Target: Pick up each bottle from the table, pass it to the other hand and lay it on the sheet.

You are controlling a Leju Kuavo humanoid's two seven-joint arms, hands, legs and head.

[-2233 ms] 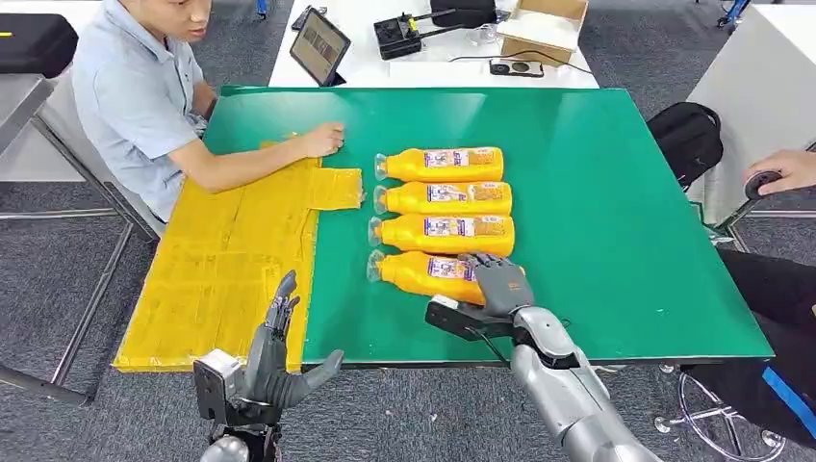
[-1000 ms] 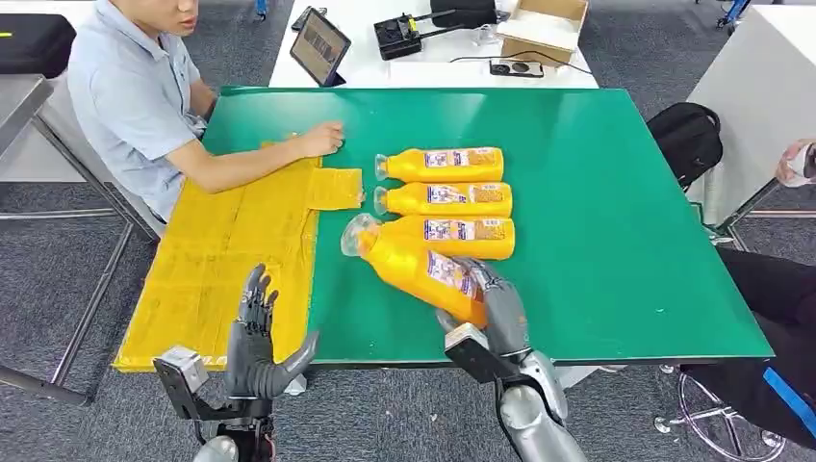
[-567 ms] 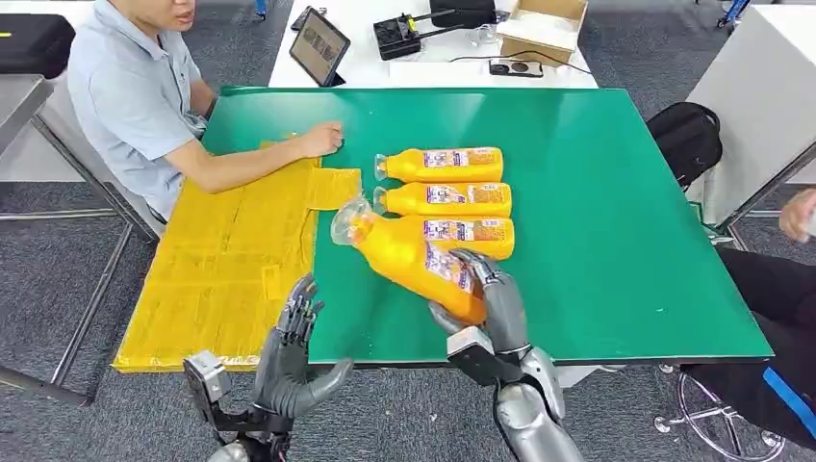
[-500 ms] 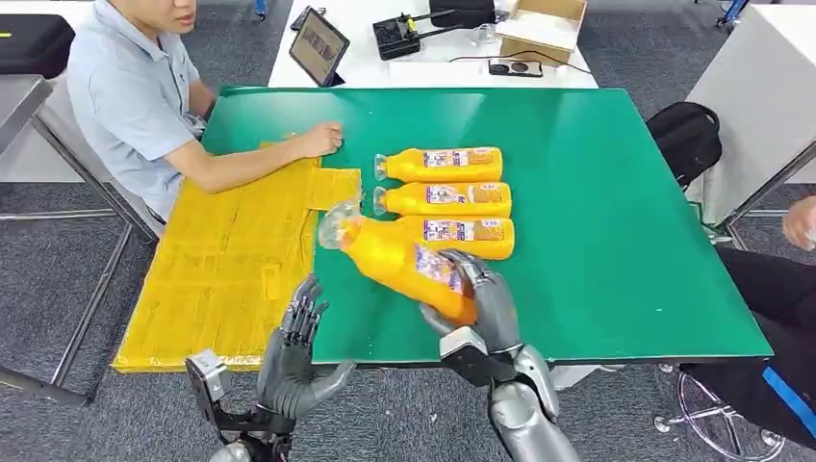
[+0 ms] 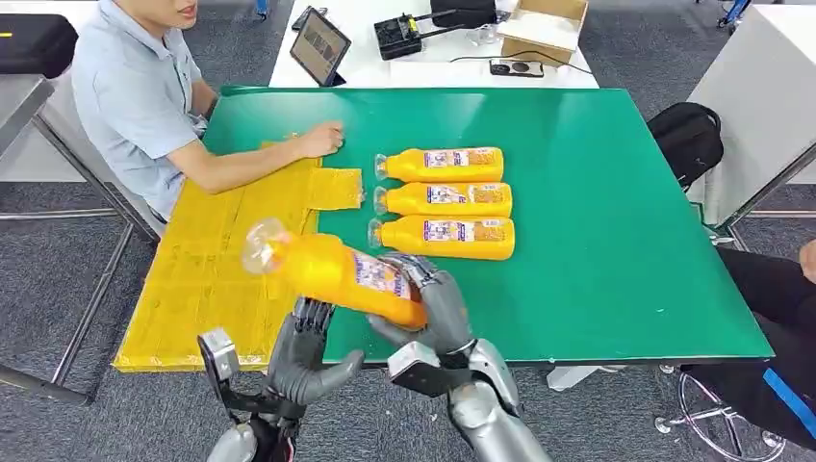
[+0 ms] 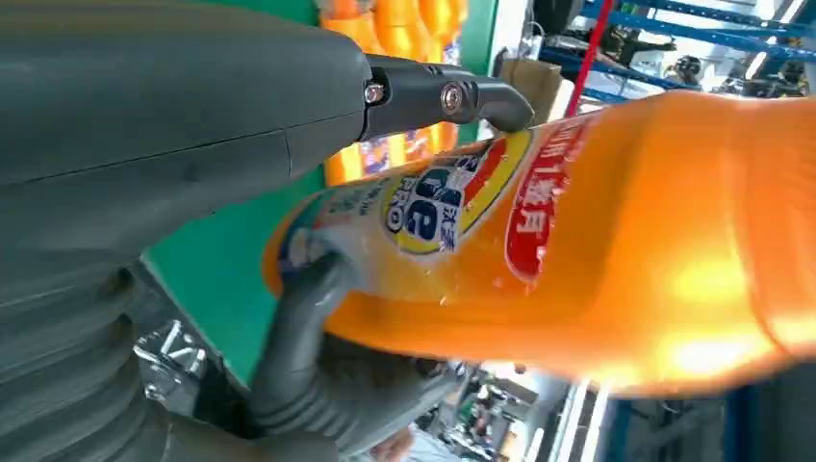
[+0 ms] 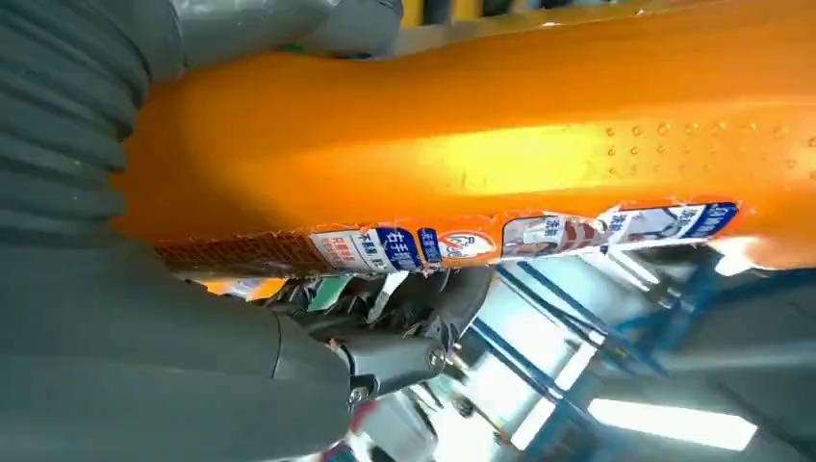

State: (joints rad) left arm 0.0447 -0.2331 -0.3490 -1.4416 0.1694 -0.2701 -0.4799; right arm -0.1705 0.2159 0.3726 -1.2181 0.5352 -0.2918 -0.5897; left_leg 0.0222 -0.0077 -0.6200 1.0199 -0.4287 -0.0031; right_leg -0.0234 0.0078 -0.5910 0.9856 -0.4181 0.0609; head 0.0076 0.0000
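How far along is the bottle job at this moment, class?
Done: nothing lies on the yellow sheet yet. In hand: the right hand holds one orange bottle raised and tilted above the open left hand, ready for the handover. Left: three bottles lie on the green table.

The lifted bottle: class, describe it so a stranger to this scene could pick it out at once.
Find the green table and the yellow sheet along its left side. At the near edge where they meet, the right hand holds an orange bottle in the air, above the left hand. Unlike the three bottles lying in a row, it is raised and tilted.
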